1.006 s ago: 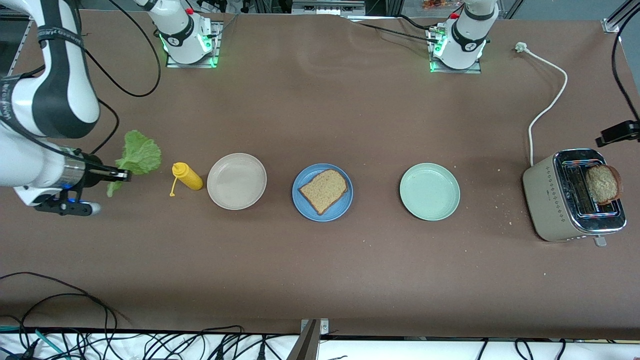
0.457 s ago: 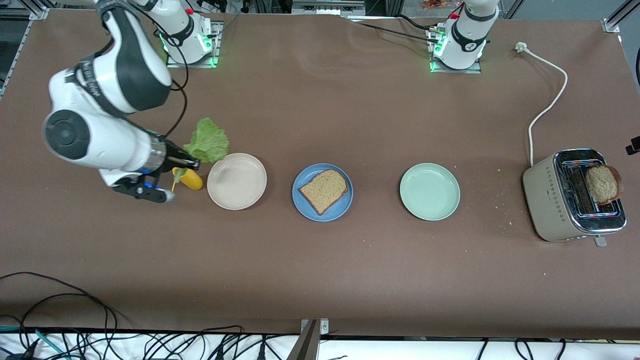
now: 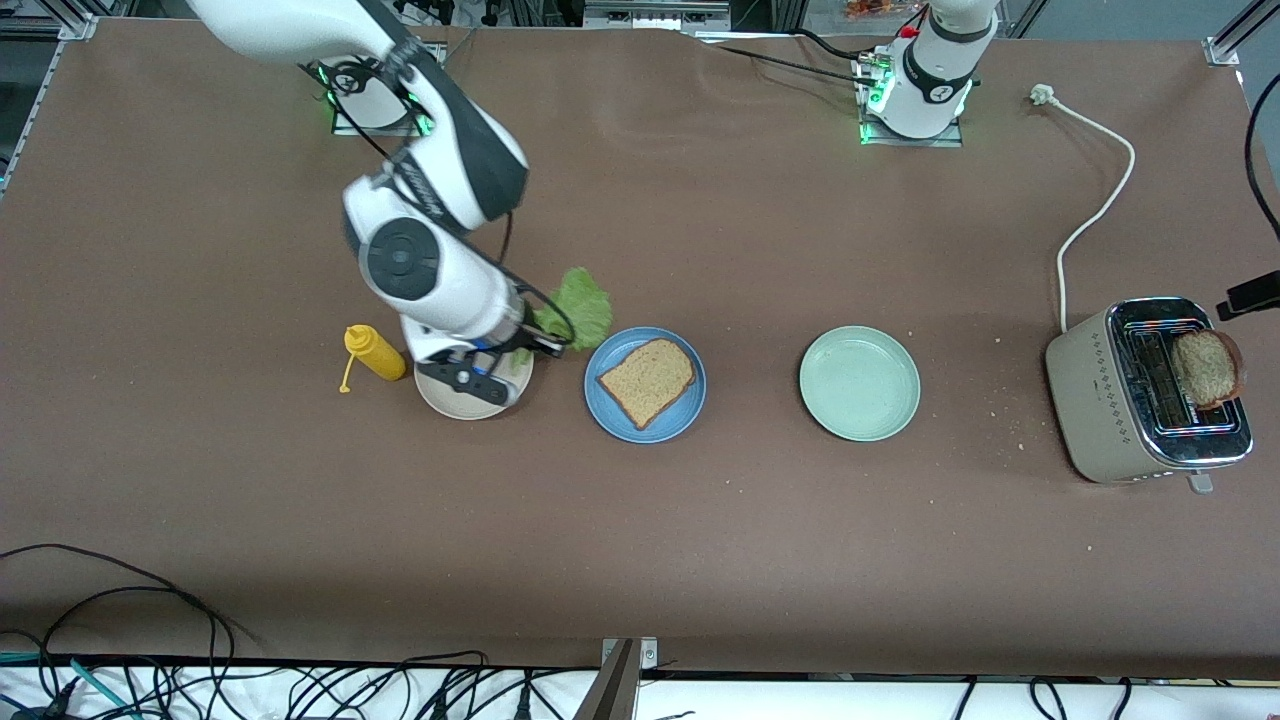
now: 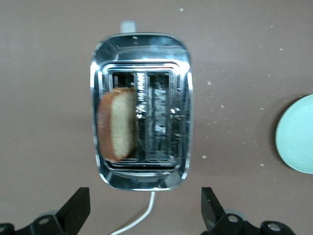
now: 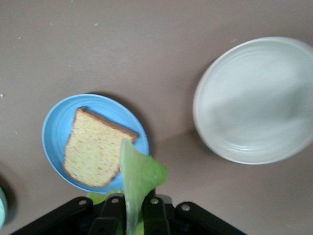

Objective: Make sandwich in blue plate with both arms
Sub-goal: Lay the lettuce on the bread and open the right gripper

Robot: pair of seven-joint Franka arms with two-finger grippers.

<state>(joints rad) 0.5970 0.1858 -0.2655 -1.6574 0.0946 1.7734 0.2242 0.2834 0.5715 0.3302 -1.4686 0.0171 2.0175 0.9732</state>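
Observation:
The blue plate (image 3: 682, 414) lies mid-table with one slice of brown toast (image 3: 648, 380) on it. My right gripper (image 3: 546, 346) is shut on the stem of a green lettuce leaf (image 3: 582, 304), in the air over the gap between the beige plate and the blue plate. The right wrist view shows the lettuce leaf (image 5: 140, 175) clamped in the right gripper (image 5: 132, 215), with the blue plate (image 5: 56, 125) and toast (image 5: 95, 149) below. A second toast slice (image 3: 1207, 367) stands in the toaster (image 3: 1110, 395). My left gripper (image 4: 144, 204) hangs open over the toaster (image 4: 140, 178).
The beige plate (image 3: 445, 398) is partly covered by the right hand, with a yellow mustard bottle (image 3: 375, 352) beside it. A mint-green plate (image 3: 858, 383) lies between the blue plate and the toaster. The toaster's white cord (image 3: 1095, 215) runs toward the left arm's base.
The right arm has swung from its end of the table past the mustard bottle and over the beige plate, carrying the lettuce up to the blue plate. The left gripper has shifted only slightly over the toaster.

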